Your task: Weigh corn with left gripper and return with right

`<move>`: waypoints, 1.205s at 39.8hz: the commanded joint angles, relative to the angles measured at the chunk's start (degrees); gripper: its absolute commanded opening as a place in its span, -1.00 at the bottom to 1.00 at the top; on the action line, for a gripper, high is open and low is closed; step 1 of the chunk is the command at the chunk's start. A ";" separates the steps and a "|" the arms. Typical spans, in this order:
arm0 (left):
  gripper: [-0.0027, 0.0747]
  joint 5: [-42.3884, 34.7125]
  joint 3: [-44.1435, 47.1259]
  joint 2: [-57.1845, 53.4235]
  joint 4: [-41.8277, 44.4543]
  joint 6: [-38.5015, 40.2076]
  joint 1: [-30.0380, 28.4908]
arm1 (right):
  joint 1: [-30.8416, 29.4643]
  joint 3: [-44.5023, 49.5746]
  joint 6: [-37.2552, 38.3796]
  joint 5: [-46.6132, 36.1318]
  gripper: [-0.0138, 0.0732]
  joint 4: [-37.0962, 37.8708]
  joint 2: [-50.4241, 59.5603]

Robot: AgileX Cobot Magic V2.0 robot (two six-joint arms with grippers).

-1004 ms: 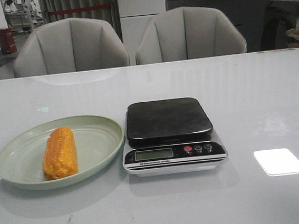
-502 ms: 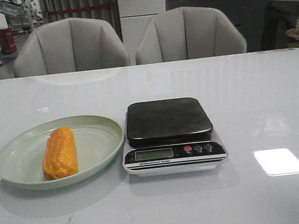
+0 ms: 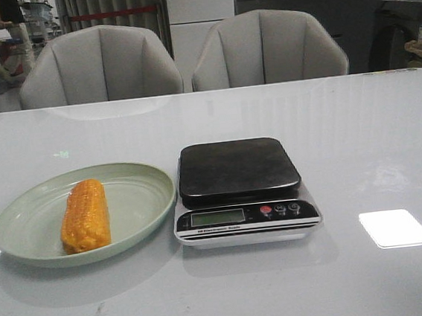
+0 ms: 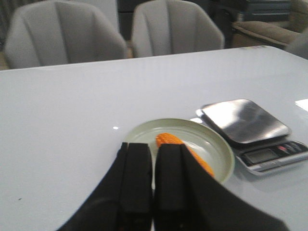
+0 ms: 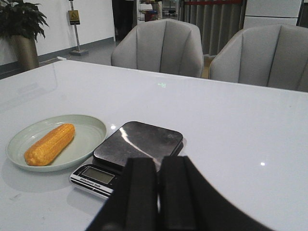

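Left gripper [image 4: 153, 180] and right gripper [image 5: 158, 192] both pressed together, empty. Corn [image 3: 84, 215] lies on plate [image 3: 23, 221] beyond left gripper, beside scale [image 3: 241, 189]; nothing obstructs.

White table [image 3: 358, 129] carries plate [image 3: 137, 202] (pale green) and scale [image 3: 238, 172].

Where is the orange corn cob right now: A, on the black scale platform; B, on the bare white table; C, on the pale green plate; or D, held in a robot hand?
C: the stubby orange-yellow corn cob lies on the pale green oval plate, left of the empty black-topped kitchen scale.
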State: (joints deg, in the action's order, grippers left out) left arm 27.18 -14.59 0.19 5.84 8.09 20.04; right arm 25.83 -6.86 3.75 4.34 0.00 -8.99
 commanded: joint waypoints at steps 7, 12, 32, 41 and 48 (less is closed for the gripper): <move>-0.64 -25.07 11.64 -0.43 0.35 0.07 -14.61 | -0.33 -1.71 -0.49 -4.34 -0.29 0.86 -0.45; -0.64 -30.30 16.90 -1.67 0.35 0.07 -17.56 | -0.33 -1.71 -0.49 -4.34 -0.29 0.86 -0.45; -0.64 -26.16 16.78 -1.82 0.35 0.07 -19.30 | -0.33 -1.71 -0.49 -4.34 -0.29 0.86 -0.45; -0.64 -26.16 16.78 -1.82 0.35 0.07 -19.30 | -0.33 -1.71 -0.49 -4.34 -0.29 0.86 -0.45; -0.64 -26.16 16.78 -1.82 0.35 0.07 -19.30 | -0.33 -1.71 -0.49 -4.34 -0.29 0.86 -0.45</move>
State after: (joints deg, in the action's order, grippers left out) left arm 4.98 0.38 -0.35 6.14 8.09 0.76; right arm 25.83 -6.86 3.75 4.56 0.00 -8.99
